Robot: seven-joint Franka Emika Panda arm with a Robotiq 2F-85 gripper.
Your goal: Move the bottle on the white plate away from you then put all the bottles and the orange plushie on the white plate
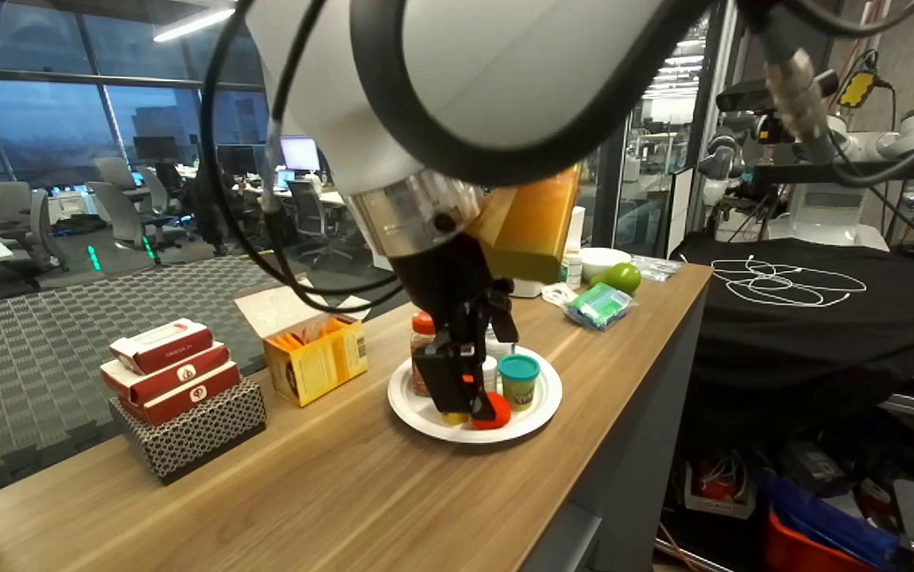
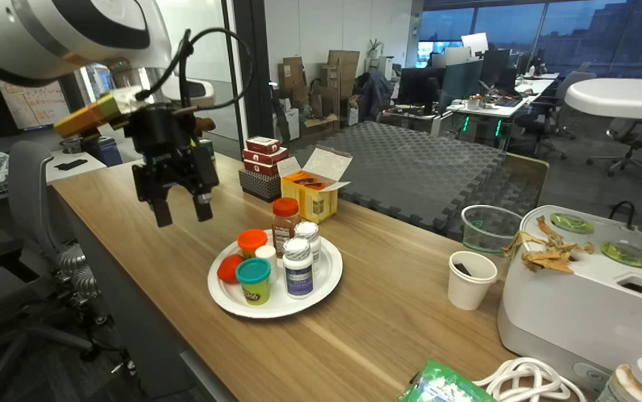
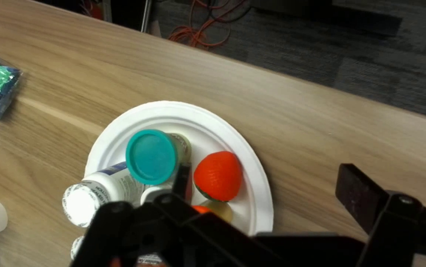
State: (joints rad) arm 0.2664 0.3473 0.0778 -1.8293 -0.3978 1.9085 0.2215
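Higher than the plate [image 2: 329,269] hung the gripper [image 2: 183,216], spread wide, empty. Below, gripper side, lay the plushie [image 2: 229,269].

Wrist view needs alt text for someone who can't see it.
A white plate on a wooden tabletop bears an orange plushie, a teal-lidded tub and white bottles; the end effector, open and empty, partly blocks the view.
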